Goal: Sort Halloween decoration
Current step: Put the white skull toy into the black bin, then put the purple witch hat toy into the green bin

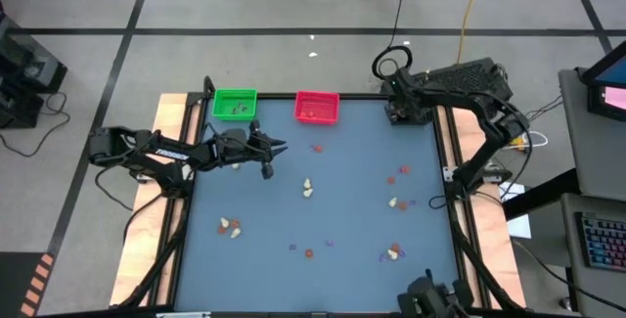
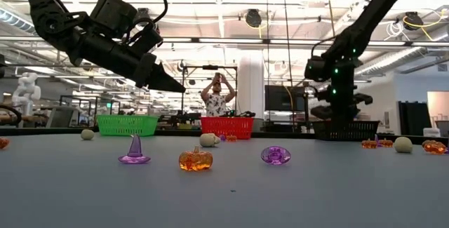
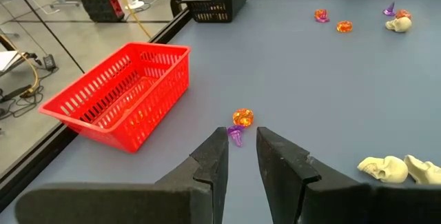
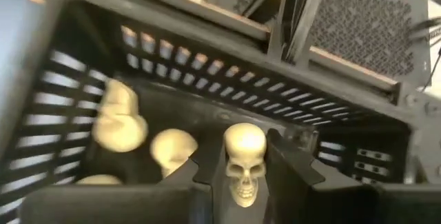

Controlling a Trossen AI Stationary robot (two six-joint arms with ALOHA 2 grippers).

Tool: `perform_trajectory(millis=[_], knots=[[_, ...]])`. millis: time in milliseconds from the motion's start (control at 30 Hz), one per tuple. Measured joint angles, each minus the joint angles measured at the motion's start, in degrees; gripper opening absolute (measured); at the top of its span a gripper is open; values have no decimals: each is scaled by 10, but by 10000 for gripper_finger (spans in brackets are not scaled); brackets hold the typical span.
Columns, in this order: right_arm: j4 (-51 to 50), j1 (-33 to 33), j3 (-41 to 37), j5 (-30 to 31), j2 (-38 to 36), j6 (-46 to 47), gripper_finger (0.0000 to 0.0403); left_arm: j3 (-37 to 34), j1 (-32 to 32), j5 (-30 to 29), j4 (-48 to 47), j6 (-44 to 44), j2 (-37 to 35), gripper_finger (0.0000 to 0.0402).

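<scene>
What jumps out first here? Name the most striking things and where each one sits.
The right gripper grips a cream skull over the black tray at the table's far right corner, where other skulls already lie. The left gripper hangs empty above the table near the red tray, aimed at an orange pumpkin and a purple trinket. More trinkets lie scattered across the grey table.

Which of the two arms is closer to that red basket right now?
Left. The left gripper hovers just in front of the red basket, while the right gripper hangs farther along the back edge, over the black basket.
</scene>
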Motion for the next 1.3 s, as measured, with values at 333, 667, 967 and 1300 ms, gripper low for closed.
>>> perform_trajectory(millis=[333,667,967,1300], knots=[[-5,-3,0,22,-9,0,131,0,0,0,0,0,0,84],[-57,45,0,-112,-170,8,161,0,0,0,0,0,0,84],[-55,216,-23,-178,-198,50,59,0,0,0,0,-1,0,84],[-26,359,-62,-144,-93,128,5,0,0,0,0,-1,0,84]])
